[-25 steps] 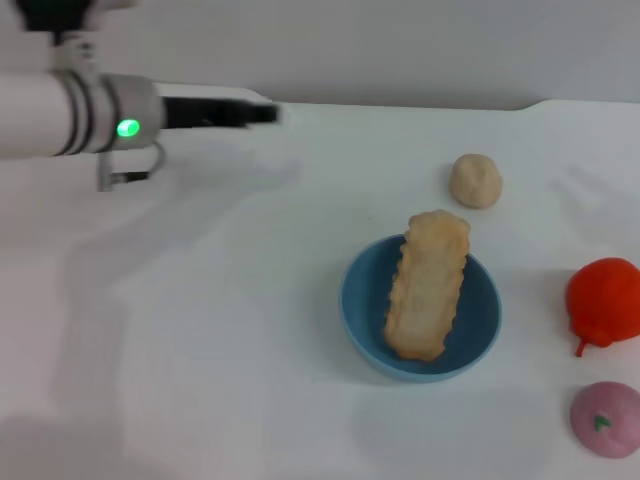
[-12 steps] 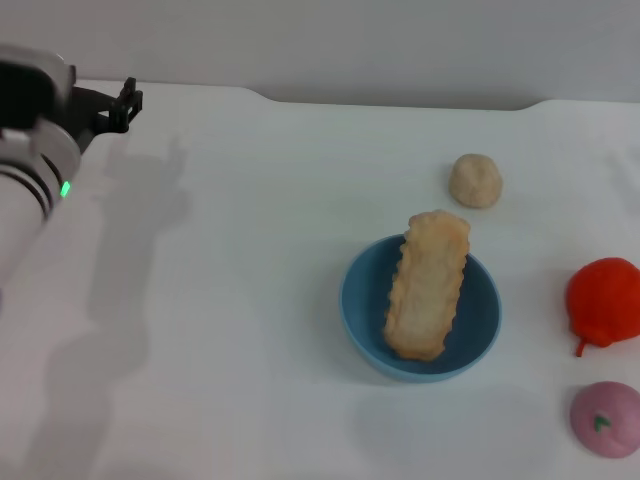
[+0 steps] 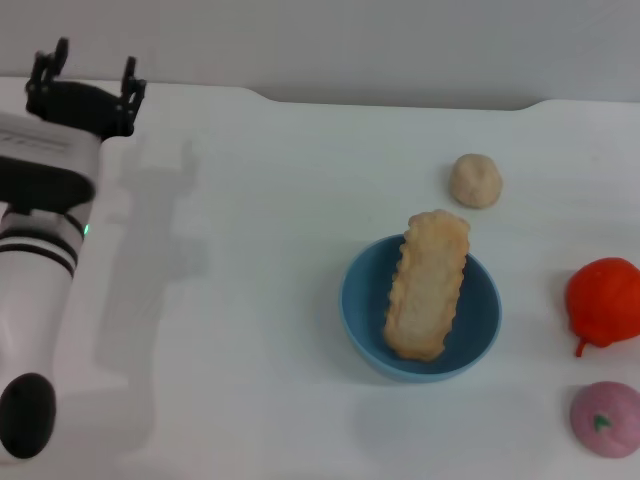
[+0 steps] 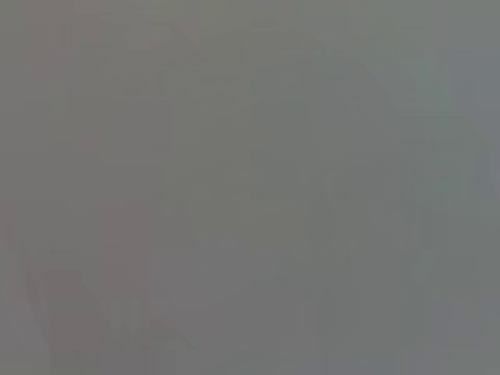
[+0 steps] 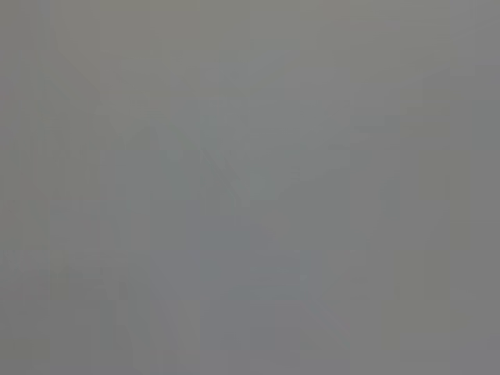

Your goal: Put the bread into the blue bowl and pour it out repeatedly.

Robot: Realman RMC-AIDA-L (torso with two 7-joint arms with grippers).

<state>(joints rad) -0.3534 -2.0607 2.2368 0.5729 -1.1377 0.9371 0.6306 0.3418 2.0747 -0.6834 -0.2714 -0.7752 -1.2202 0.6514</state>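
Observation:
The bread (image 3: 428,285) lies pale tan side up in the blue bowl (image 3: 360,300), its far end sticking out over the rim. The bowl stands on the white table right of centre. My left gripper (image 3: 88,72) is at the far left back corner, well away from the bowl, pointing away from me, open and empty. The right gripper is out of view. Both wrist views show only a flat grey field.
A small beige ball (image 3: 475,181) sits behind the bowl. At the right edge are a red toy fruit (image 3: 604,302) and a pink round toy (image 3: 606,419). The white table (image 3: 250,330) ends at a grey wall behind.
The left arm swung from lying across the back left, pointing right, to standing along the left edge with its gripper pointing to the back wall. Bread and bowl have not moved.

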